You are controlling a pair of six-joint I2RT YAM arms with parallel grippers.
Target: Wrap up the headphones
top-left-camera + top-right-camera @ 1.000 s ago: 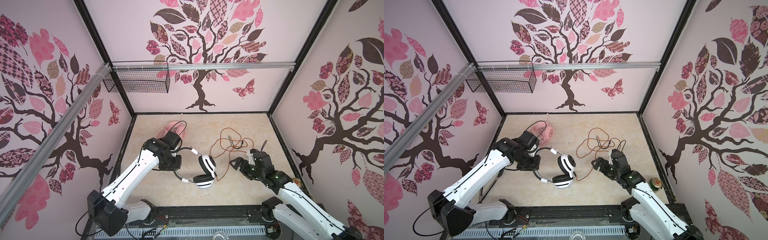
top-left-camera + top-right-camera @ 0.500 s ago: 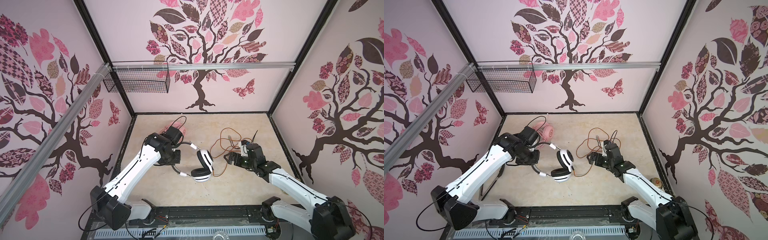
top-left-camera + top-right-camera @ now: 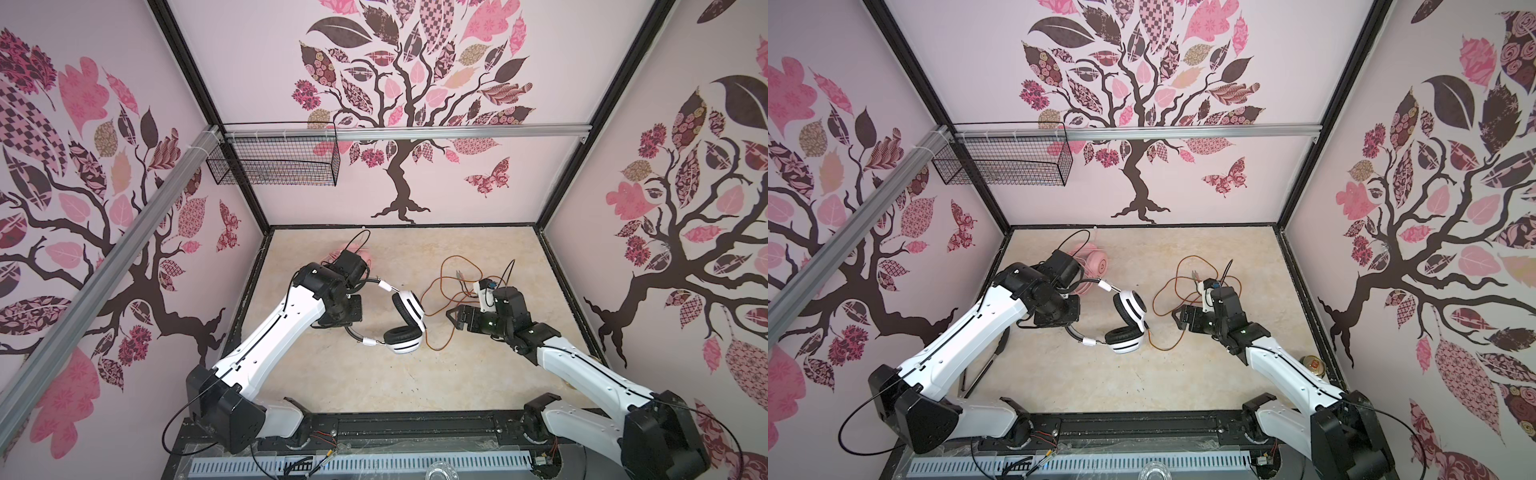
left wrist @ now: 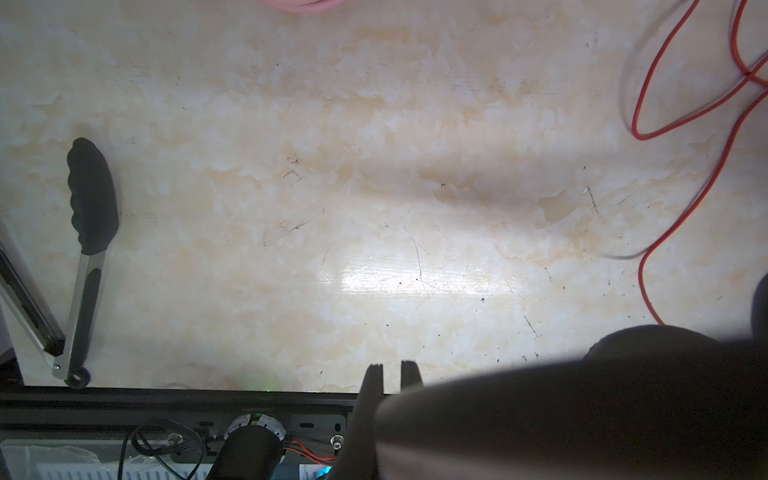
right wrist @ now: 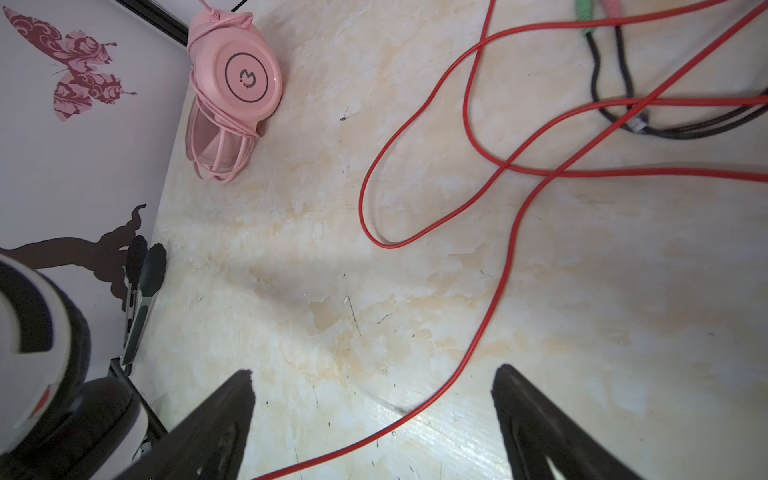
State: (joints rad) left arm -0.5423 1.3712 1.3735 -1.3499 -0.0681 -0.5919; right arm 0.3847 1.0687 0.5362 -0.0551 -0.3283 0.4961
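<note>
1. headphones in white and black sit left of the table's middle, earcups turned toward the right arm. i cannot tell whether the lower earcup touches the surface.
2. left gripper: clenched on the thin headband, fingertips almost together. in both top views its wrist hides the grip.
3. right gripper: released, jaws spread wide, low over the table just right of the earcups, grasping nothing.
4. orange-red cable lies in loose loops on the table, from the white-and-black set toward the back right. one strand crosses the surface between the spread jaws, and neither jaw visibly touches it.
5. pink headphones rest at the back left near the wall, behind the left arm in both top views, with their own pink cord wound around them.
6. tongs with black tips lie along the left table edge.
7. a can stands near the right edge, beside the right arm.
</note>
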